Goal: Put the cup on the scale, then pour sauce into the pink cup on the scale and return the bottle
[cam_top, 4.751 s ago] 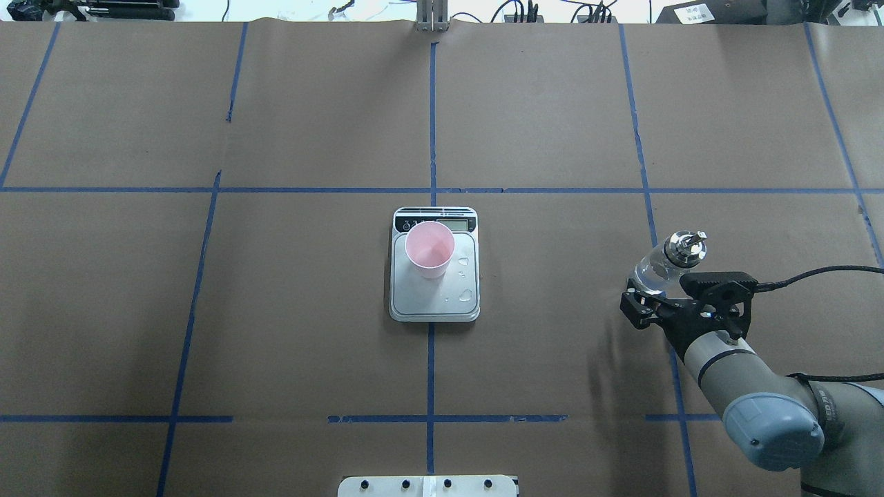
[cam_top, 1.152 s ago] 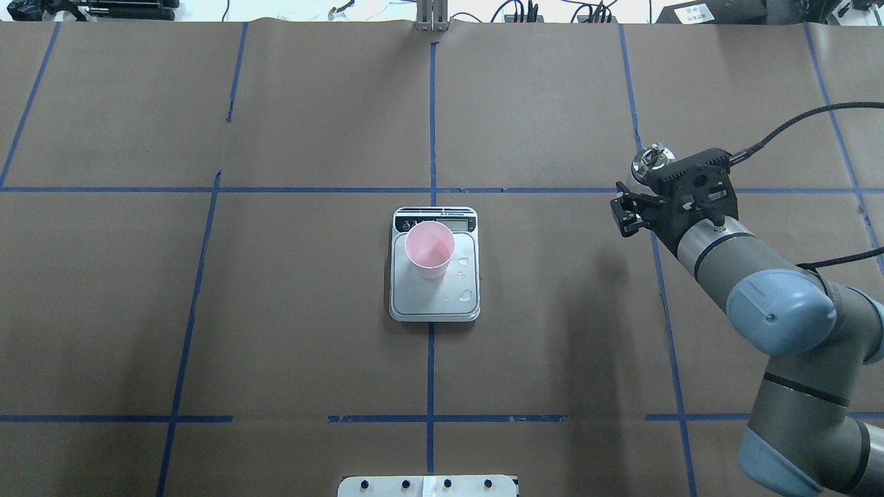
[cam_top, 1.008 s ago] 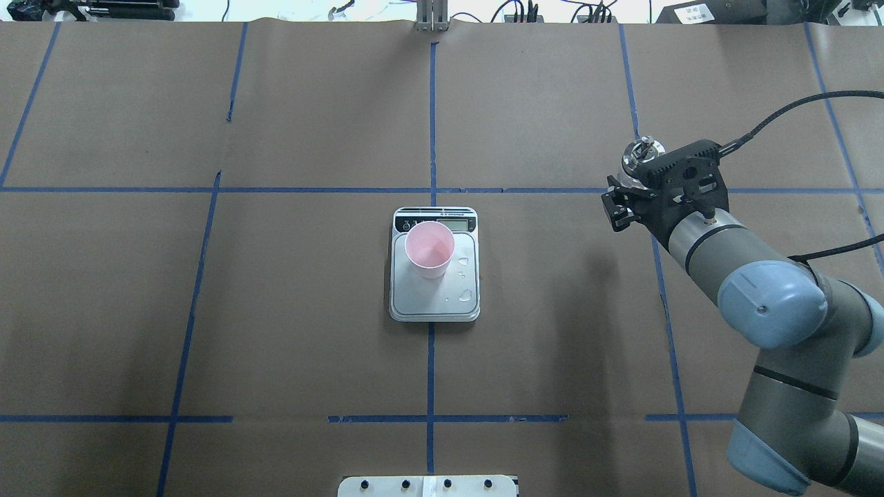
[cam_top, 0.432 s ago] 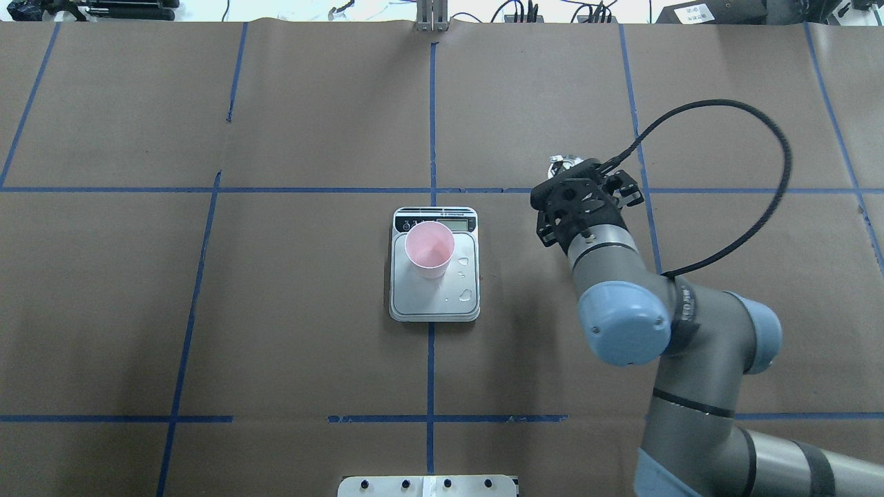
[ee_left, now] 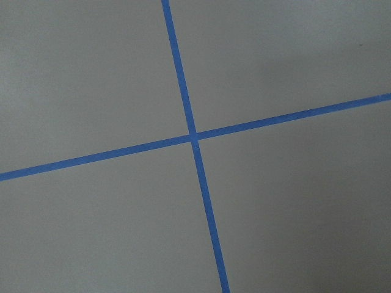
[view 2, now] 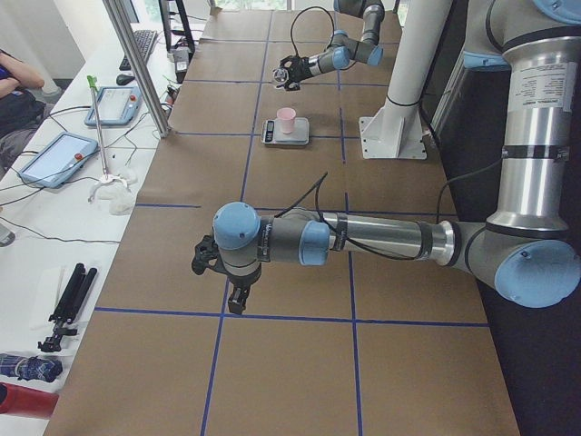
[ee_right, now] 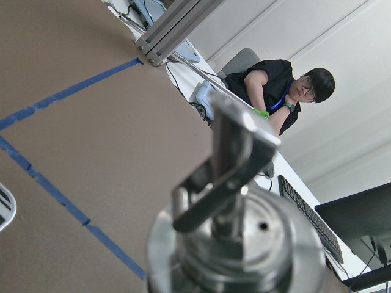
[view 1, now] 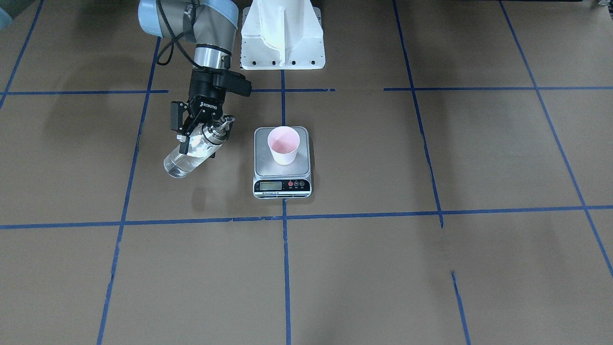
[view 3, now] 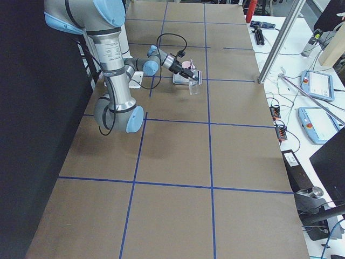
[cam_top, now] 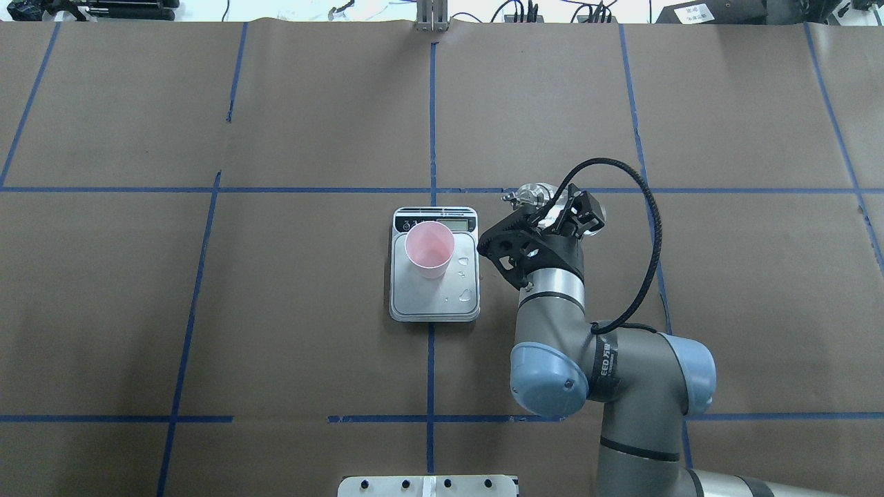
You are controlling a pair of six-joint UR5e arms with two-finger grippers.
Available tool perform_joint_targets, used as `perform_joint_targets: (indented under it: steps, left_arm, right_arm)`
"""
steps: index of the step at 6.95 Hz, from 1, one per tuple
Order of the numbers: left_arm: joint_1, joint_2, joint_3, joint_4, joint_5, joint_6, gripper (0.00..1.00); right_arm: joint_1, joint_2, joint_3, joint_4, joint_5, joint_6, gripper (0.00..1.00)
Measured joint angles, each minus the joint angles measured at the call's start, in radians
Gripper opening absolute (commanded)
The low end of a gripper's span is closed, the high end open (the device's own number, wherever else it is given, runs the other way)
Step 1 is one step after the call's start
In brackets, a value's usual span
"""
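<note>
Front-facing exterior view: the right gripper is clamped on a small clear glass cylindrical bottle with a silver pour-spout cap. It holds the bottle off the brown paper table cover, just beside the small flat silver-grey digital scale, on the robot's right of it. The bottle leans, spout end tipped toward the scale, with clear colourless sauce at its base. A small pale pink paper cup stands upright on the scale's platform, apart from the spout. Well away from the scale hangs the left gripper; its jaws are wide apart.
</note>
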Motion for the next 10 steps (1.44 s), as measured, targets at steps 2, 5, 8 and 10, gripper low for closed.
perform_joint_targets:
  steps: [2,5,8,10]
  left_arm:
    - [0.0,0.0,0.001,0.001,-0.001,0.001,1.0]
    - [0.0,0.001,0.002,0.005,-0.003,0.001,1.0]
    - [0.0,0.002,0.008,0.01,-0.006,0.002,1.0]
    - [0.0,0.002,0.013,0.011,-0.007,0.002,1.0]
  right_arm:
    - [-0.026,0.01,-0.015,-0.031,-0.065,-0.056,0.0]
    - [-0.032,0.075,-0.051,-0.144,-0.119,-0.118,0.0]
    - [-0.032,0.162,-0.18,-0.194,-0.212,-0.123,0.0]
    - [-0.032,0.167,-0.225,-0.2,-0.263,-0.124,0.0]
